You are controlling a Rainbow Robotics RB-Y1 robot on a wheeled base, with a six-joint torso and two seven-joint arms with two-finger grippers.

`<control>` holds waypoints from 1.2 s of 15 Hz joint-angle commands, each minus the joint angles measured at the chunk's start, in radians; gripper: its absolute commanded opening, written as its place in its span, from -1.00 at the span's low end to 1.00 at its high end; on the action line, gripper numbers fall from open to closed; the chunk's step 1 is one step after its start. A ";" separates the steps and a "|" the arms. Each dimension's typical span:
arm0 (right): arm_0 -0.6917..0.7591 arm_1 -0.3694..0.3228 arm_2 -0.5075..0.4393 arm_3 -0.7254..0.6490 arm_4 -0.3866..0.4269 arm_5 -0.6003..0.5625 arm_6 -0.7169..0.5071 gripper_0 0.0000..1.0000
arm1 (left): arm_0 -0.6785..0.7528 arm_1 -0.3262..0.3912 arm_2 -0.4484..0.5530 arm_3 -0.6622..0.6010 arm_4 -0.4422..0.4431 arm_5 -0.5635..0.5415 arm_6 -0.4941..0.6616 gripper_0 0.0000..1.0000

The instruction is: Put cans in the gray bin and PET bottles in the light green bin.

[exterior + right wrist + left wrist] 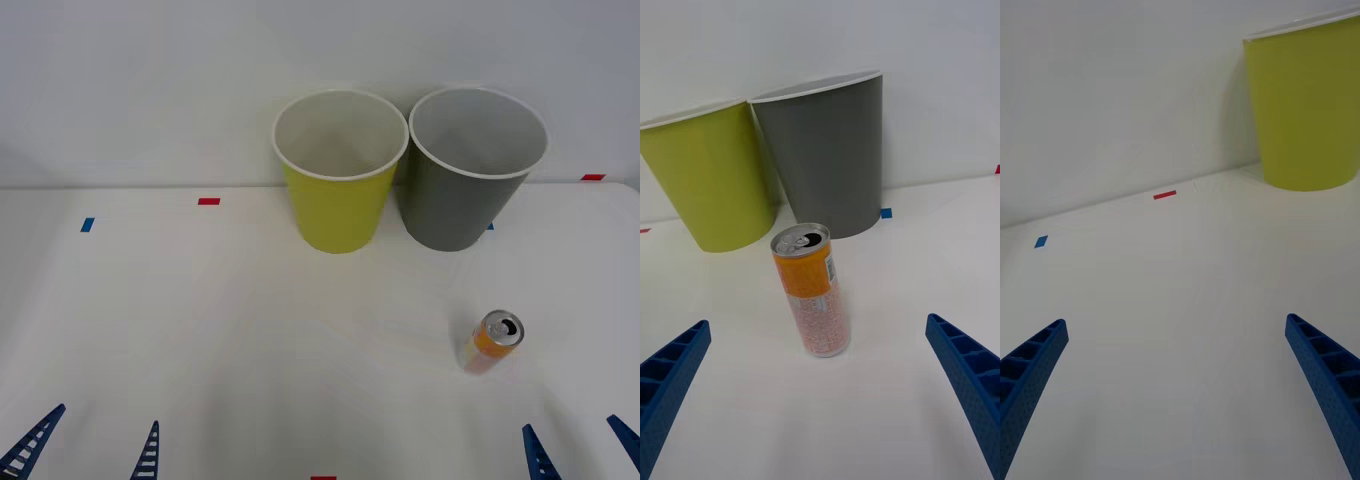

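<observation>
White table (200,330) with tape marks (208,201), plain white wall (150,80), both end effectors spread wide, empty.

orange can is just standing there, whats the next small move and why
Probably ease the right gripper forward toward the can. It stands upright on the table, untouched, nearest that arm, and both grippers are open. The left gripper sits far off. The gray bin waits behind the can.
</observation>
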 commanded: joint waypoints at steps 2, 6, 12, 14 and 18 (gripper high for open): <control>0.000 0.000 0.000 0.000 0.000 0.000 0.000 0.99 | 0.000 0.000 0.000 0.000 0.000 0.000 0.000 1.00; 0.000 0.000 0.000 0.000 0.000 0.000 0.000 0.99 | 0.000 0.000 0.000 0.000 0.000 0.000 0.000 1.00; 0.000 0.000 0.000 0.000 0.000 0.000 0.000 0.99 | 0.000 0.000 0.000 0.000 0.000 0.000 0.000 1.00; 0.000 0.000 0.000 0.000 0.000 0.000 0.000 1.00 | 0.000 0.000 0.000 0.000 0.000 0.000 0.000 1.00; 0.000 0.000 0.000 0.000 0.000 0.000 0.000 0.99 | 0.000 0.000 0.000 0.000 0.000 0.000 0.000 1.00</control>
